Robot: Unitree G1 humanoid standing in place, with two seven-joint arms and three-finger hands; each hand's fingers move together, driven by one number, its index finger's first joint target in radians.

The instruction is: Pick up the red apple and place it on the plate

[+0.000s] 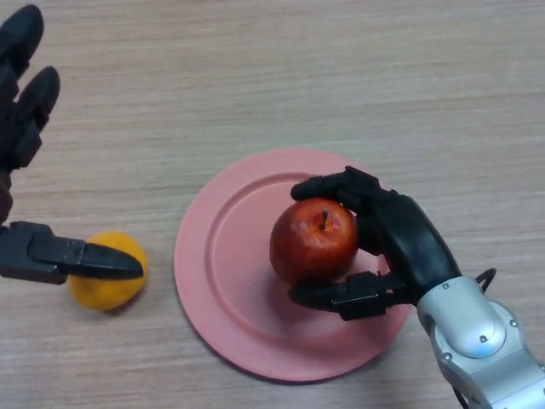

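Observation:
The red apple [312,240] sits over the middle of the pink plate [223,256], stem up. My right hand [400,239] comes in from the lower right and is curled round the apple, fingers on its far side and thumb on its near side. I cannot tell whether the apple rests on the plate or is just above it. My left hand [25,111] is at the left edge with fingers straight, its thumb reaching over an orange fruit.
An orange fruit [104,274] lies on the wooden table [255,77] left of the plate, partly under my left thumb. The table stretches bare behind the plate.

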